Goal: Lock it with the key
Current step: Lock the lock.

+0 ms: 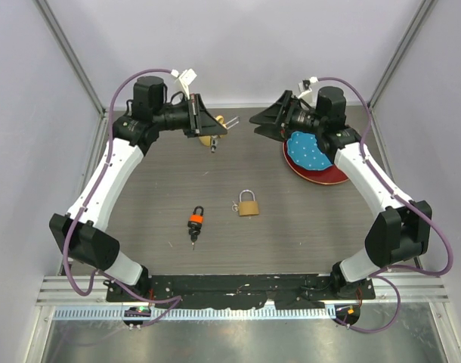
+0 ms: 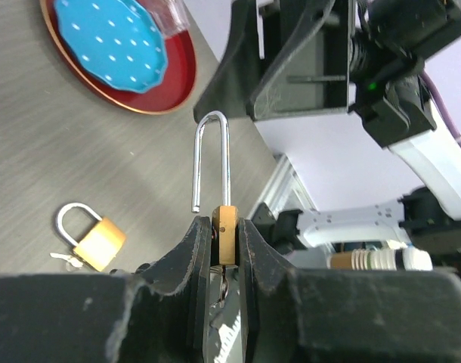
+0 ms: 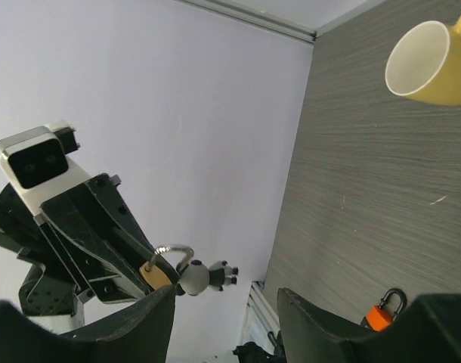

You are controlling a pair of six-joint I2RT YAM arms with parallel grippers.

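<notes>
Padlock (image 2: 227, 233) sits clamped in the left claw (image 2: 225, 225); right claw (image 3: 224, 299) open, empty.

The left arm (image 1: 102, 185) and right arm (image 1: 366, 174) share white link shells and bulky black joint housings. A purple cable (image 1: 128, 79) loops along each. The left gripper (image 2: 220, 234) and right gripper (image 3: 224, 310) have matte black, angular fingers (image 2: 181, 265)

Left end effector (image 2: 224, 231) pinches a brass padlock (image 2: 227, 240), shackle (image 2: 227, 166) open.
</notes>
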